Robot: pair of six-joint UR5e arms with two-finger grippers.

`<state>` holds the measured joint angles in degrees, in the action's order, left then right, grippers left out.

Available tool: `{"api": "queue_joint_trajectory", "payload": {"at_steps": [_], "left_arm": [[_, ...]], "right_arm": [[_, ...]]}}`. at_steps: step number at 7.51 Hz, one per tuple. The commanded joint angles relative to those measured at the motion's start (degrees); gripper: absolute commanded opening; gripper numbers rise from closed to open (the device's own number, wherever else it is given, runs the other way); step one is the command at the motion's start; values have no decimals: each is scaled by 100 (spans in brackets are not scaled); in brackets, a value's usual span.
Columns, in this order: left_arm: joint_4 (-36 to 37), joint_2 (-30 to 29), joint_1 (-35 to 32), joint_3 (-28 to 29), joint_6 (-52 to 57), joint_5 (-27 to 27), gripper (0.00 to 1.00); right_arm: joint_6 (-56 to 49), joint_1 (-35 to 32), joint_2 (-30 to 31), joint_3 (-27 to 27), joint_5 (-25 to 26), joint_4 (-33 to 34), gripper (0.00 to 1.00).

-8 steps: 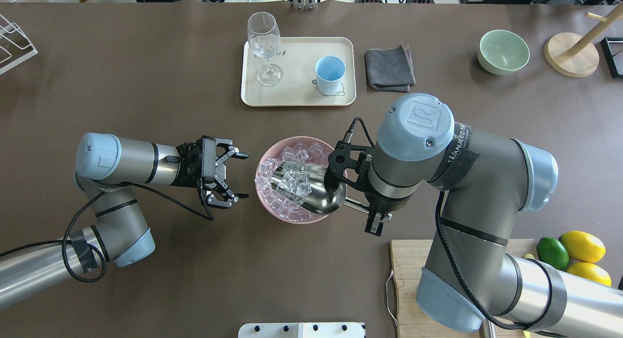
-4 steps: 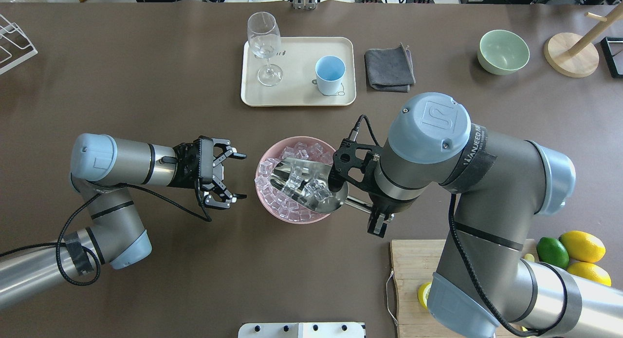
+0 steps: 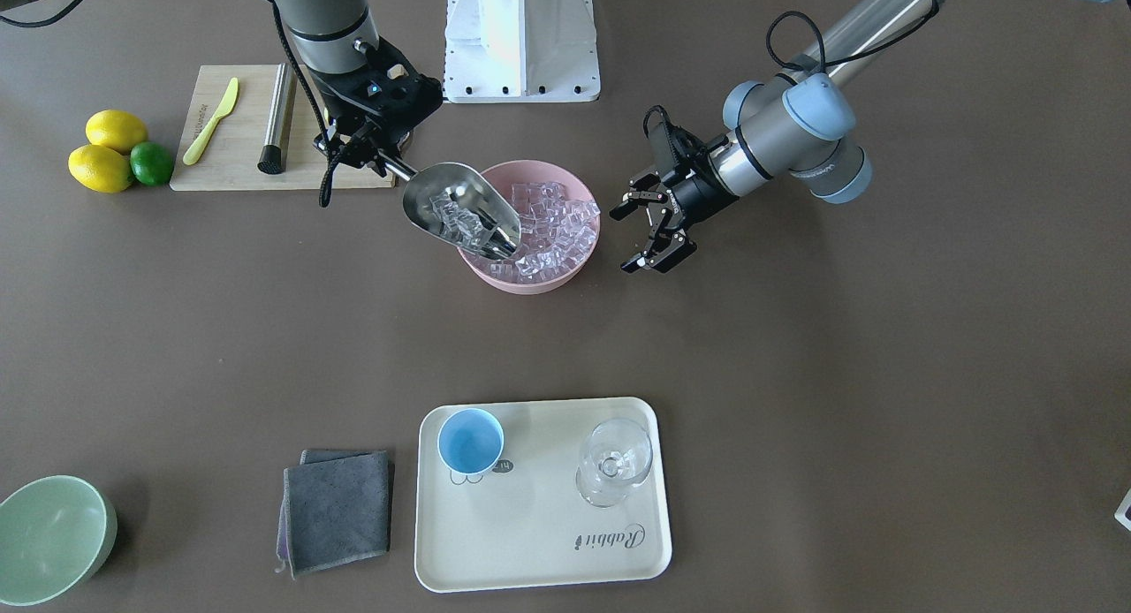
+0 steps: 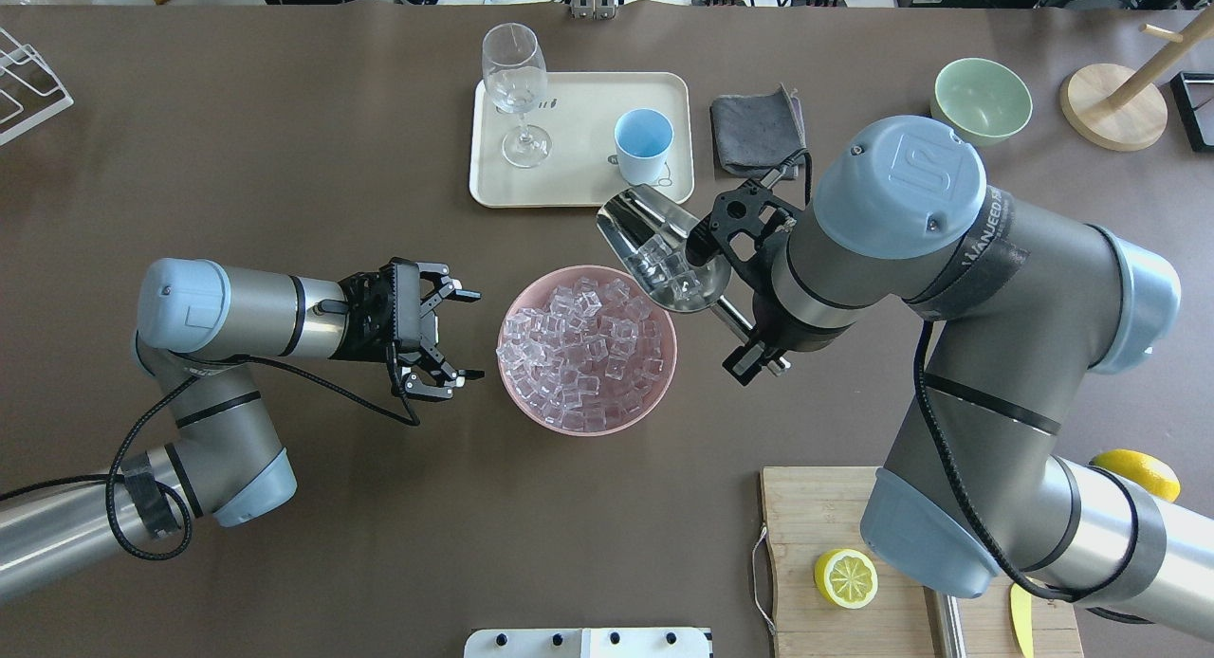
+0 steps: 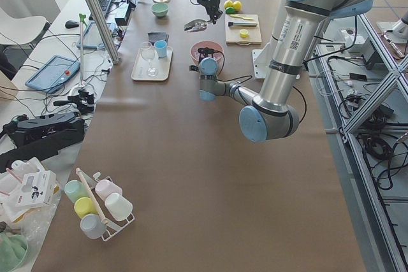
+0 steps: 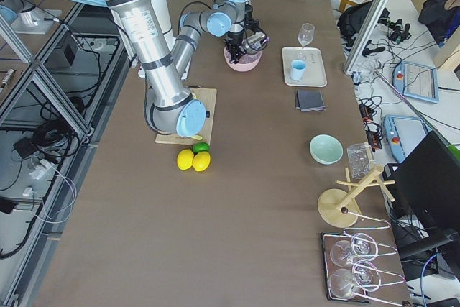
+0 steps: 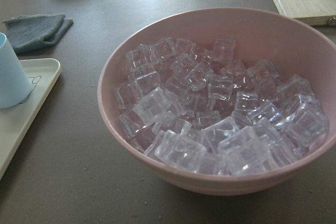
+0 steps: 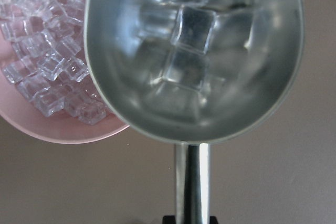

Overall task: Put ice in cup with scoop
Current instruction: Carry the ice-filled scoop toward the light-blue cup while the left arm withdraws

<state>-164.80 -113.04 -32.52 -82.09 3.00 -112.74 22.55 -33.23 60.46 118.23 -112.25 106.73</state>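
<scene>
The filling half of the job looks done and the delivery half is left. The shiny stainless-steel scoop [image 4: 664, 250] is up off the brown bench [image 4: 285, 165] with a handful of clear ice cubes [image 4: 667, 263] lying in the middle of its trough; the right wrist view shows them clear of the rear wall. The right hand [image 3: 367, 149] is closed on the scoop's thin straight handle, near its end. Seen from overhead, the trough sits just past the far rim of the round pink bowl [image 4: 505, 364], its open mouth pointing at the near corner of the cream rectangular tray [image 4: 579, 189]. The front view puts it over the bowl's edge instead, so its exact spot above the bench is hard to fix. The bowl holds a deep heap of cubes. The small light-blue cup [image 4: 643, 144] stands upright on the tray, well apart from a clear stemmed glass [image 4: 517, 89], and its inside shows plain blue with no ice in it. The left hand [image 4: 465, 338] hangs spread wide and empty just beside the bowl's left side. What I judge remains: carry the load over the cup, then tip it gently, since that mouth is much narrower than the trough
</scene>
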Motion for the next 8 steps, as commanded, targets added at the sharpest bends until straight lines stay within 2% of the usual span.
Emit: {"api": "queue_joint_trajectory", "payload": {"at_steps": [1,5,6,8], "left_arm": [[377,176,0,-411,16,50,98],[1738,1062,-166,-1675,43,42,98],[1863,1265,-236,-1948,60,15,98],[2118,1617,-544,-2301,52,-11,98]], "right_arm": [[1684,-140,124,-37,-350,-12,0],[1955,-368,116,-274,-613,67,0],[1955,-516,-15,-413,-884,137,0],[1885,-824,-699,-1062,-1456,619,0]]}}
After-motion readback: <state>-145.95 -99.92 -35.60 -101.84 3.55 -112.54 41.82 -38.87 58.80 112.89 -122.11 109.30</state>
